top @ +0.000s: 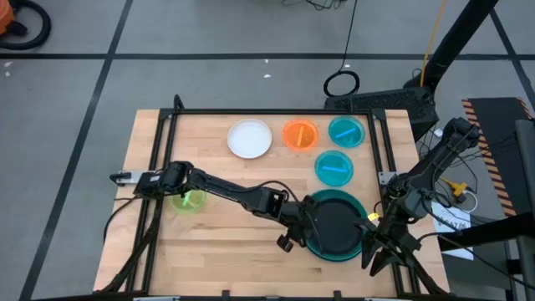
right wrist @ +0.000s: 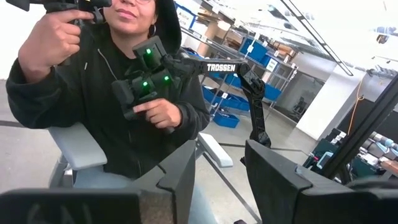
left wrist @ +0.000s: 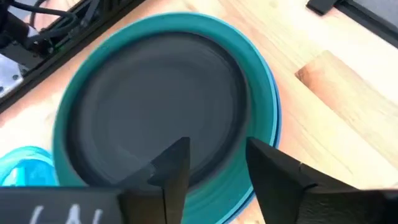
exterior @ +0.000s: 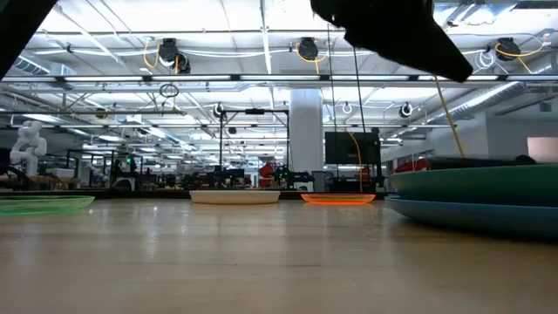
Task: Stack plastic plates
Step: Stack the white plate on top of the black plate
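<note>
Currently the left gripper [top: 294,235] sits at the table's [top: 217,192] five o'clock area, at the nine o'clock edge of the stack, its arm stretched across the wood from the left side. In the left wrist view its two dark fingers [left wrist: 171,168] stand apart with a gap between them, released, hovering over the black plate [left wrist: 158,112] and clasping nothing.

That black plate [top: 334,222] lies inside the large teal plate [top: 355,251], and a blue rim [left wrist: 275,118] shows under the teal one at its edge, so three plates are nested there. From table height the teal plate [exterior: 475,185] rests on the blue plate [exterior: 471,214] at the right.

Along the table's twelve o'clock edge lie the white plate [top: 250,139], the orange plate [top: 300,135] just beside it, and a translucent cyan plate [top: 346,132] toward one o'clock. A second translucent cyan plate [top: 333,167] lies between that row and the stack, just at the stack's twelve o'clock. The lime green plate [top: 189,201] lies well apart at the table's nine o'clock side, partly under the left arm.

Off the table's four o'clock corner the right gripper [top: 378,251] waits, just beside the stack. Its fingers [right wrist: 177,174] are spread and empty, pointing out into the room, where a seated person [right wrist: 118,87] in a dark hooded top holds control handles with green lights.
</note>
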Tool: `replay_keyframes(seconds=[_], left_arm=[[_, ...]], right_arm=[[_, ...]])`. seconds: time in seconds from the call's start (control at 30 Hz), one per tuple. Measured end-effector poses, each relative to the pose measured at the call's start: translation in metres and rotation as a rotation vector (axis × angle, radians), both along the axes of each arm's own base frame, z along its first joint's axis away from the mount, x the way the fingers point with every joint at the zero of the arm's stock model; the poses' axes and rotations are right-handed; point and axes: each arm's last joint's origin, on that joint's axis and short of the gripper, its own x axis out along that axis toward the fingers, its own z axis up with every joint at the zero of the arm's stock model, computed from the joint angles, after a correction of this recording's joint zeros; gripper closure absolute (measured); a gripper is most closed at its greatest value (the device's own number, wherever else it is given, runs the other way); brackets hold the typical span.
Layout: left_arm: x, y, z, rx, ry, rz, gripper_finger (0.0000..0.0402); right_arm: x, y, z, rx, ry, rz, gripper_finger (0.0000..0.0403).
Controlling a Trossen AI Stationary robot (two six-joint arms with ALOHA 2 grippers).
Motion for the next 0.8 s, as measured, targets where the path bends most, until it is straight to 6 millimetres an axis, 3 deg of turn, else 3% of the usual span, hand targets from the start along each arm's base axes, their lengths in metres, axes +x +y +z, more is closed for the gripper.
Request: replay_keyframes(seconds=[0.3,0.6,0.8], left_arm=[[-0.01,0.003,0.031,0.047,0.11,-0.005,0.0232],[-0.027,0.014,0.021,0.08,0.347,0.082,0.0232],[-0.043,0.028,0.027,0.113,0.48,0.123,0.0232]], right_arm=[[0.005,-0.005,-0.002,0.053,0.086,-0.232,0.0271],[0.005,-0.005,-0.002,0.091,0.129,-0.235,0.0271],[0.012,-0.007,-0.005,0.189,0.223,-0.461,0.0271]])
